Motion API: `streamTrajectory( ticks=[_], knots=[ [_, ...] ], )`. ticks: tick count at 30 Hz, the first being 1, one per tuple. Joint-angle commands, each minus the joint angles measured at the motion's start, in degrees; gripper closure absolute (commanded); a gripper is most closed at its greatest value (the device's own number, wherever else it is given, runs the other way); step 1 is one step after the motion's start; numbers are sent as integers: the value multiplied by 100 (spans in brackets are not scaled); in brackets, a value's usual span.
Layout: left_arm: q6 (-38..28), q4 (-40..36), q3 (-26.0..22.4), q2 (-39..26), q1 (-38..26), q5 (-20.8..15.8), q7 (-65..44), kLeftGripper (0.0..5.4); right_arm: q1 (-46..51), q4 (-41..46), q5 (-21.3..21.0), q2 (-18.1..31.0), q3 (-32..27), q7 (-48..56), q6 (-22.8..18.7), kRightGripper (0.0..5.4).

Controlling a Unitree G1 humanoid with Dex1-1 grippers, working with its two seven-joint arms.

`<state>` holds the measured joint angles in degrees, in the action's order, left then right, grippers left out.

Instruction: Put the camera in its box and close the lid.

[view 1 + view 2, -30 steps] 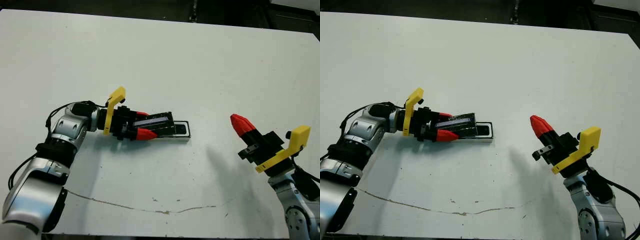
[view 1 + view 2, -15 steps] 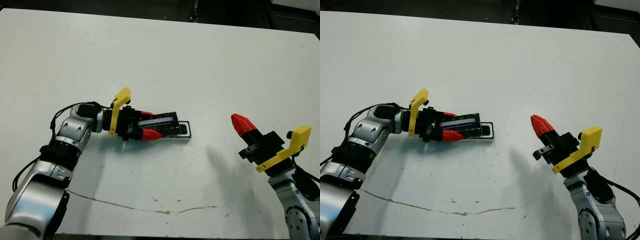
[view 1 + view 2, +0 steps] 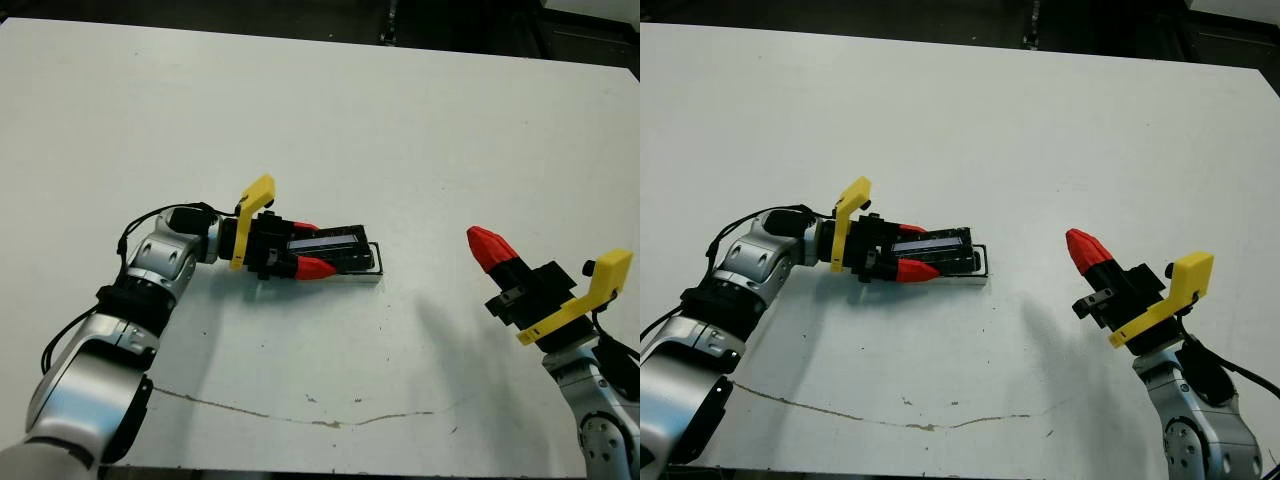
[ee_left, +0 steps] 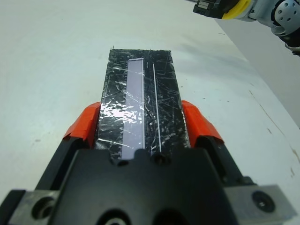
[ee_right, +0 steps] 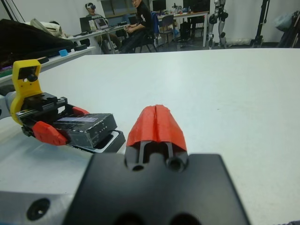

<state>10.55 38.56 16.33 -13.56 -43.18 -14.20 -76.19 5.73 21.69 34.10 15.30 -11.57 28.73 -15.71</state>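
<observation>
The lid (image 3: 335, 247), a flat glossy black slab with a pale stripe along its top, is sitting between the two red fingers (image 4: 199, 124) of the left gripper (image 3: 309, 249), which are pressing on its long sides. It is hanging low over the box (image 3: 372, 268), which is lying near the middle of the table (image 3: 400, 130), a little toward the near edge; only the far end of the box, with its thin rim and dark inside, is showing past the lid. I cannot tell whether the camera is inside.

The table is white and matt, with a long thin crack (image 3: 300, 408) running along its near edge. Beyond the far edge the room is showing desks and sitting people.

The right gripper (image 3: 490, 247) is waiting above the near right part of the table, well apart from the box, its red tips pressed together and holding nothing.
</observation>
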Motion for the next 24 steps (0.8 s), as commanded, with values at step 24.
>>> streamTrajectory(
  ticks=[24],
  knots=[
    [-349,240,183,767,517,75,-80,226,74,60,-96,109,-75,-95,-59,540]
  ],
)
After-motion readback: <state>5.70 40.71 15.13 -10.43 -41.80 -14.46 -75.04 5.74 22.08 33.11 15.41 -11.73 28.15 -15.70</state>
